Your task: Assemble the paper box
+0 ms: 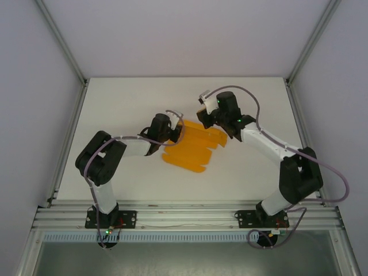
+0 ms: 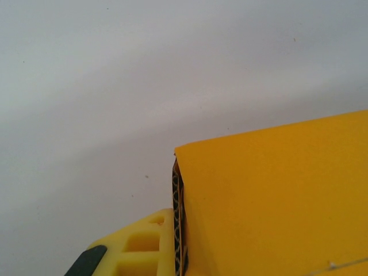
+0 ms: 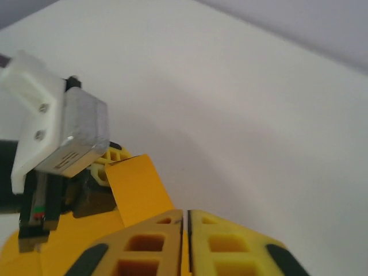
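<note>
Top external first, Ben: where's the box?
Mid-table, Ana, between the arms. It's an orange sheet with one flap raised.
Jaws?
The left gripper pinches the sheet's left edge; its wrist view shows corrugated card against a finger. The right gripper is still closing on the right edge, with a sliver of orange between its pads.
How will it handle?
Light, I'd judge. The panels look stiff, it should bend at the creases, and it would dent easily. Grip the edges beside a fold.
Anything inside?
No walls are formed yet, so it holds nothing.
</note>
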